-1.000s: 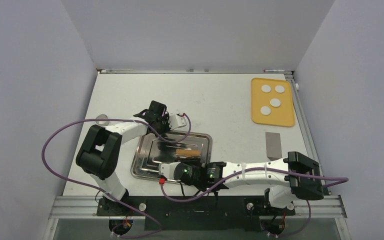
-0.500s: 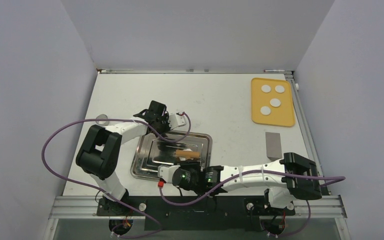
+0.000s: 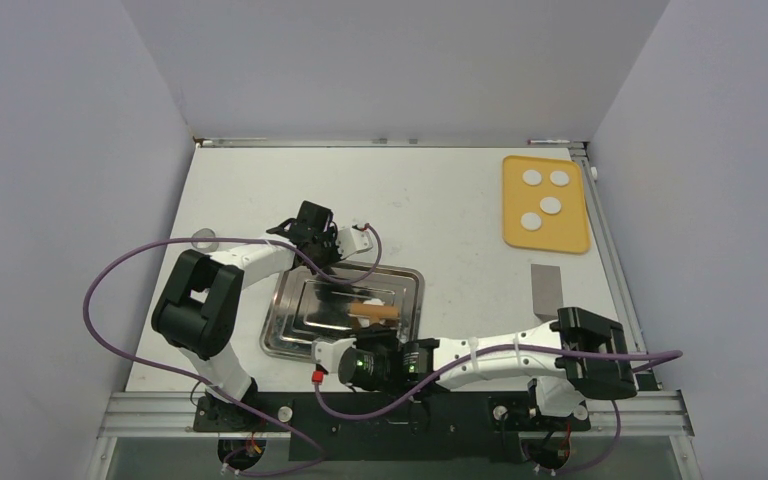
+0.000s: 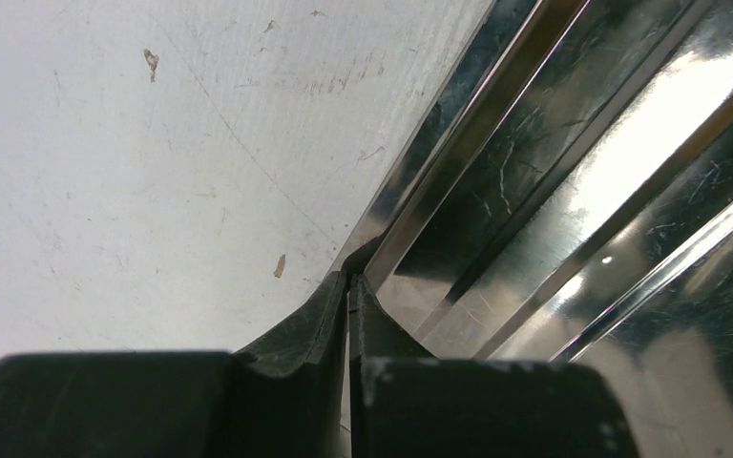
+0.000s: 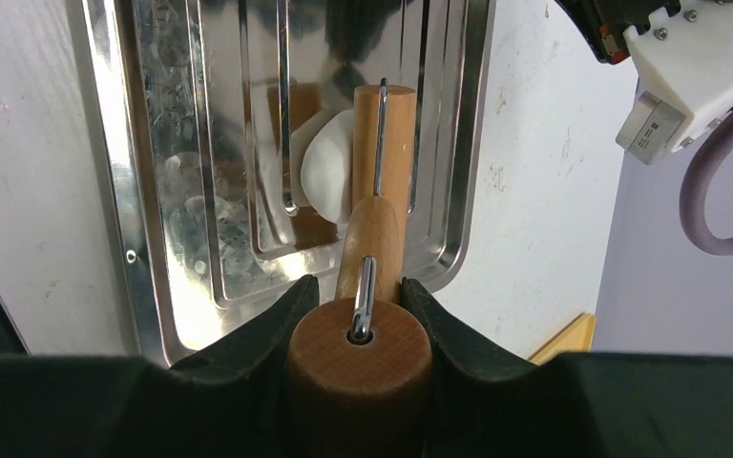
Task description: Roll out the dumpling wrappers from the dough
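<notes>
A wooden rolling pin (image 5: 382, 143) lies over a lump of white dough (image 5: 326, 176) in the metal tray (image 5: 143, 191). My right gripper (image 5: 358, 283) is shut on the pin's near handle (image 5: 361, 348); from above it (image 3: 368, 340) sits at the tray's near edge. My left gripper (image 4: 348, 279) is shut on the tray's far rim (image 4: 439, 153), seen from above at the tray's back edge (image 3: 332, 262). Several dumpling wrappers (image 3: 551, 205), small white discs, rest on a yellow board (image 3: 570, 235) at the far right.
A grey block (image 3: 547, 288) lies on the table between the yellow board and the right arm's elbow. A small clear disc (image 3: 203, 238) sits at the table's left side. Purple cables loop off both arms.
My right wrist has drawn back toward the table's near edge and a little left, taking the rolling pin with it. The left arm has stayed put.
</notes>
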